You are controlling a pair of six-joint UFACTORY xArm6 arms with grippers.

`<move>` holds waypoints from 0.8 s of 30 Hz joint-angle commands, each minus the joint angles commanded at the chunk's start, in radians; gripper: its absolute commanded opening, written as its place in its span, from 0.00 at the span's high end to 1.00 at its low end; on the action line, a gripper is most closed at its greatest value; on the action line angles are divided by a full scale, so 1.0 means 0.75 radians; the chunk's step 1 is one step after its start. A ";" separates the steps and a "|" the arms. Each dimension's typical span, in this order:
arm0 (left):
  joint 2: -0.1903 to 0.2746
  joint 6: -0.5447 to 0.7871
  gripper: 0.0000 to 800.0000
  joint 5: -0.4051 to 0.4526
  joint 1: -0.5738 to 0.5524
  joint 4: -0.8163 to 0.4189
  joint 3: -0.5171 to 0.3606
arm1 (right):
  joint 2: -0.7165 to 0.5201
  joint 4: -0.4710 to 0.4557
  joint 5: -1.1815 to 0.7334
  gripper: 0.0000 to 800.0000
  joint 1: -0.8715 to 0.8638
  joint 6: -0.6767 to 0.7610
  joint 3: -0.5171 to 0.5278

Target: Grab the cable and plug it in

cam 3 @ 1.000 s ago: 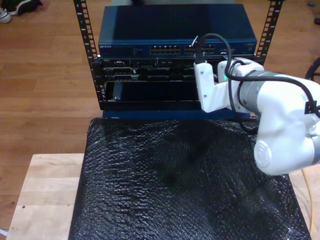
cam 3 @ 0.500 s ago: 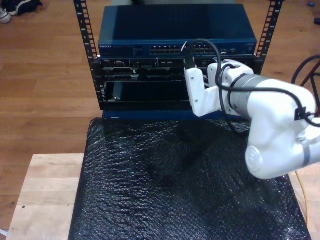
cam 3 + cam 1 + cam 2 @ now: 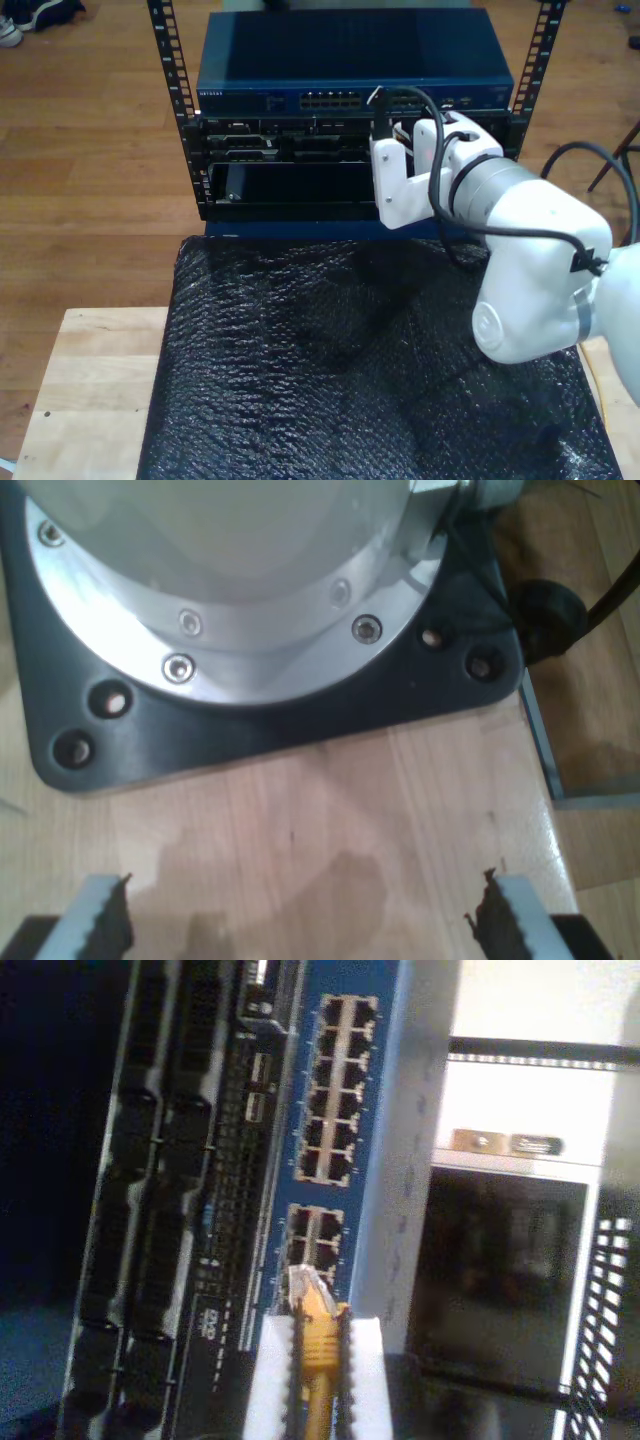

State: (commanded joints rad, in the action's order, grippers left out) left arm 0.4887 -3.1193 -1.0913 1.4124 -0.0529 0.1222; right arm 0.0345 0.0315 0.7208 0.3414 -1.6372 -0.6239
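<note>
My second hand (image 3: 318,1360) pinches the yellow cable (image 3: 318,1345) just behind its clear plug (image 3: 305,1285), which sits close before the lower block of ports on the blue switch (image 3: 345,1110). In the exterior view this arm reaches the rack (image 3: 180,90) from the right. My first hand (image 3: 300,920) is spread over the wooden table (image 3: 330,820), beside a black base plate (image 3: 300,715).

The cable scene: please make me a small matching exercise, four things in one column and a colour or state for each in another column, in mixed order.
Things:
1. cable
2. switch front
3. my first gripper
4. mat

Descriptions:
a. black and bubbly
b. open above bare wood
c. blue, with rows of ports
d. yellow-orange, held between white fingers of my second gripper

Pairs: 1-d, 2-c, 3-b, 4-a
</note>
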 joint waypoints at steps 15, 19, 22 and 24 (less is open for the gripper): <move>0.000 0.000 0.00 0.000 0.000 0.000 0.000 | 0.172 0.000 0.387 1.00 -0.002 0.137 -0.041; 0.000 0.000 0.00 0.000 0.000 0.000 0.000 | 0.196 0.002 0.399 1.00 0.000 0.135 -0.068; 0.000 0.000 0.00 0.000 0.000 0.000 0.000 | 0.225 0.027 0.444 1.00 0.004 0.133 -0.084; 0.000 0.000 0.00 0.000 0.000 0.000 0.000 | 0.274 0.059 0.526 1.00 0.006 0.125 -0.088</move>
State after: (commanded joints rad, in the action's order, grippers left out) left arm 0.4887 -3.1193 -1.0913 1.4124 -0.0529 0.1222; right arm 0.2401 0.0760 1.1151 0.3460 -1.5436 -0.6899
